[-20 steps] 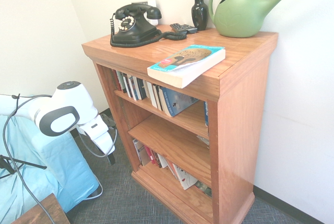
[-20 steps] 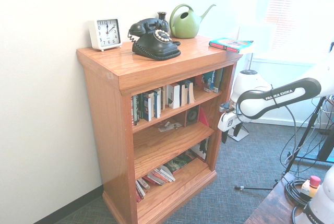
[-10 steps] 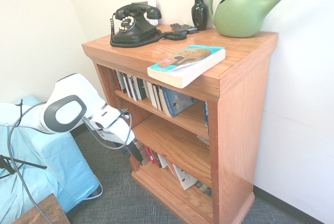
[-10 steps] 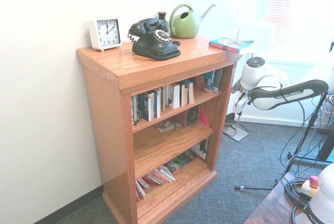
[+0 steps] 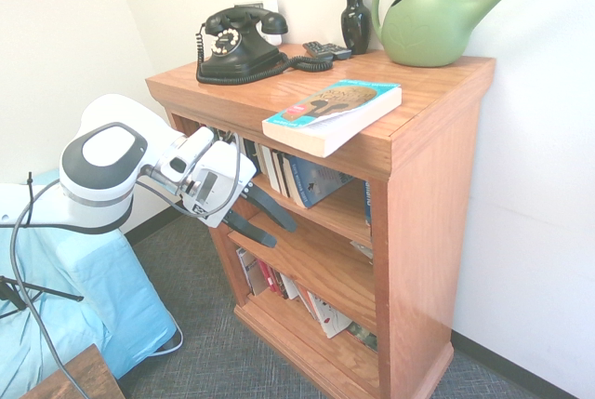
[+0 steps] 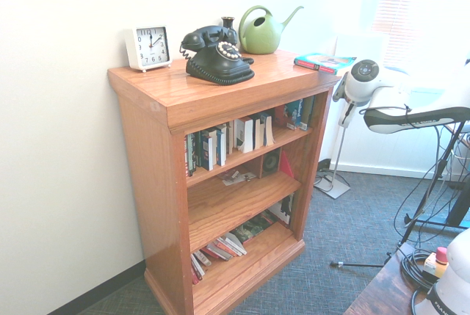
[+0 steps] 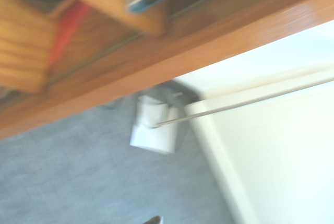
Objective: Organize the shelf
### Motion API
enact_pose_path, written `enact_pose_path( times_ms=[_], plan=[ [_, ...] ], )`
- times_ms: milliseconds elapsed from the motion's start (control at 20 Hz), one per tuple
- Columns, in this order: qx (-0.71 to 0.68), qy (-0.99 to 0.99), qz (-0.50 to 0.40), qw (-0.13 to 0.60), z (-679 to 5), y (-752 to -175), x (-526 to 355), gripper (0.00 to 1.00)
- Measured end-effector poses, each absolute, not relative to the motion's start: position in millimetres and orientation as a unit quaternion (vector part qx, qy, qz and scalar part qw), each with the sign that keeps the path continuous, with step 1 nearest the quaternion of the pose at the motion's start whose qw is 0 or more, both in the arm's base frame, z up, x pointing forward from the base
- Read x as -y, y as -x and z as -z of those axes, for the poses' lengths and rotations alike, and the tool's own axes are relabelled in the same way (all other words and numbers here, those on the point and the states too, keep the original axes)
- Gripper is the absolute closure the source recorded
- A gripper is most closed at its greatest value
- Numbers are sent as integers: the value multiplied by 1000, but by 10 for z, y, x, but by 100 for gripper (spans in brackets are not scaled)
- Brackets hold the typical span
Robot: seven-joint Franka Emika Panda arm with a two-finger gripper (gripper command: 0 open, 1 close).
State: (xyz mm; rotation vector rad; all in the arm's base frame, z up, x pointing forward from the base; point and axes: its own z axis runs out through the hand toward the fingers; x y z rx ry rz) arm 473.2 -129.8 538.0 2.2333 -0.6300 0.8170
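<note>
White clock [image 6: 148, 48], black numerals legible, beside black telephone [image 6: 219, 56] atop shelf [image 6: 153, 175].

White window blinds [image 6: 421, 10], grey carpet [image 6: 345, 234]

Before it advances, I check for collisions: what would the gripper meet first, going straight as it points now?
Probably the middle board of the bookcase, though depth before the gripper is unclear.

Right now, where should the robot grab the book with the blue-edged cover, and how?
I'd grip the end of the paperback book that pokes out past the front edge of the bookcase. Come from the front, one finger above, one below: it lies flat, and that end has free space under it for the open gripper.
</note>
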Motion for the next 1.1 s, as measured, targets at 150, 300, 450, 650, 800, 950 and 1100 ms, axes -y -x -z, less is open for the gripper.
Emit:
enact_pose_path(
  times_ms=[150,300,450,650,800,950,1100],
  plan=[
    [220,-838,-332,371,-5534,-4773,1302,0],
    [205,-817,-350,409,-5721,-4836,1306,0],
    [199,-797,-363,439,-5950,-4917,1252,0],
    [185,-781,-382,458,-6182,-5030,1063,0],
    [171,-779,-390,461,-6203,-5118,945,0],
    [154,-781,-392,460,-6127,-5239,909,0],
    [135,-784,-401,455,-6081,-5359,896,0]
  ],
)
